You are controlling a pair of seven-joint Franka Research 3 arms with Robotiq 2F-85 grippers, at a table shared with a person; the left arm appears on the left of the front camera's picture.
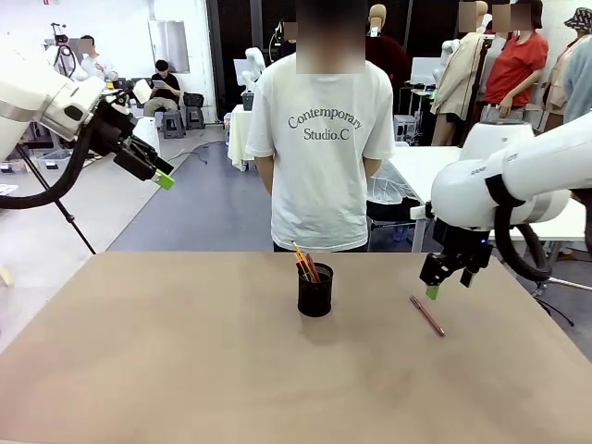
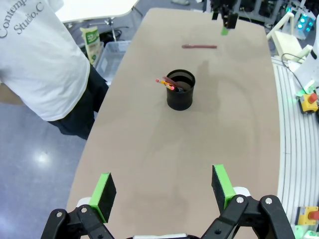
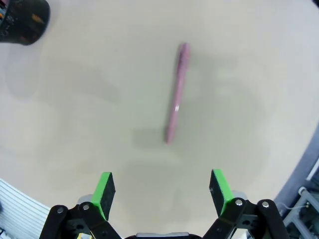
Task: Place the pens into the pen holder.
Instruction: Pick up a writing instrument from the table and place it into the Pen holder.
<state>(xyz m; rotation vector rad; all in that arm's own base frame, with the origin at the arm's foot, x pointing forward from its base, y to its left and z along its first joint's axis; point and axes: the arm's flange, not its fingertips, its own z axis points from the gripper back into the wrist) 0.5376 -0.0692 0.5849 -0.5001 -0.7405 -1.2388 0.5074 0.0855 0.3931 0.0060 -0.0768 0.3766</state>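
From my feed, the counter (image 1: 185,370) is a plain tan surface with rounded corners. Beyond it I see a grey-blue floor (image 1: 213,203), shiny enough to catch a light spot in the left wrist view. A person in a white T-shirt (image 1: 321,157) stands at the far edge. Behind, white tables (image 1: 421,171) sit to the right, and a white wall (image 1: 111,23) with a dark panel beside it closes the back. Two people sit on chairs (image 1: 171,120) at far left. A black tripod leg (image 1: 55,199) crosses the left side. The lighting is even, indoor.
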